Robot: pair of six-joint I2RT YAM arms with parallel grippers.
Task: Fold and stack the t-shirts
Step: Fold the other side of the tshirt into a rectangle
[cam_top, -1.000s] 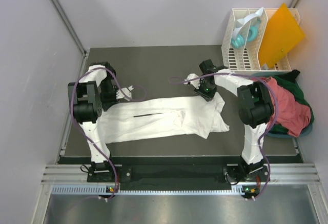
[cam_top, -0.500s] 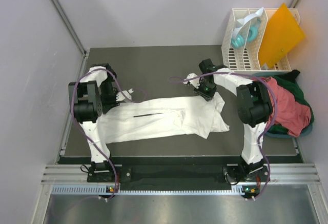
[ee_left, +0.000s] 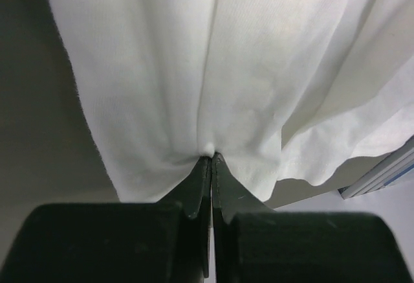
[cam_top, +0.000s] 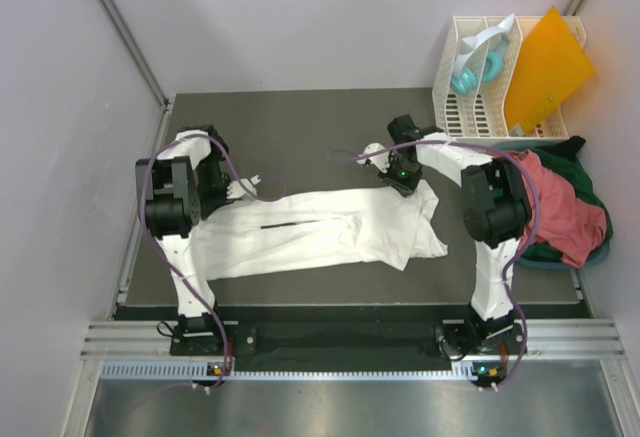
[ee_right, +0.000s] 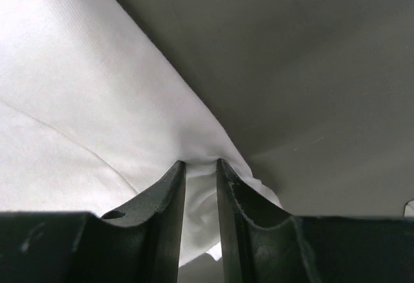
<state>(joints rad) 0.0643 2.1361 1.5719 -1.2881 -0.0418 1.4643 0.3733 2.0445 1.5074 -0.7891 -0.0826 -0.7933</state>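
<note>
The large white t-shirt [cam_top: 320, 232] lies stretched left to right across the dark table. My left gripper [cam_top: 232, 189] is shut on its left far edge; the left wrist view shows the jaws pinched tight on white cloth [ee_left: 213, 69]. My right gripper [cam_top: 400, 179] is part open around the shirt's right far edge; the right wrist view shows a fold of white cloth [ee_right: 97, 101] between the jaws. A salmon-red t-shirt [cam_top: 562, 212] and a dark green t-shirt [cam_top: 590, 172] lie heaped at the table's right edge.
A white slatted rack [cam_top: 480, 97] stands at the back right, holding a teal item [cam_top: 466, 75] and a stiff orange sheet [cam_top: 545, 67]. Walls close in on the left, back and right. The metal rail [cam_top: 340, 342] runs along the near edge.
My left gripper has shifted slightly and closed on the shirt's left edge. The right arm and the shirt's right side look unchanged.
</note>
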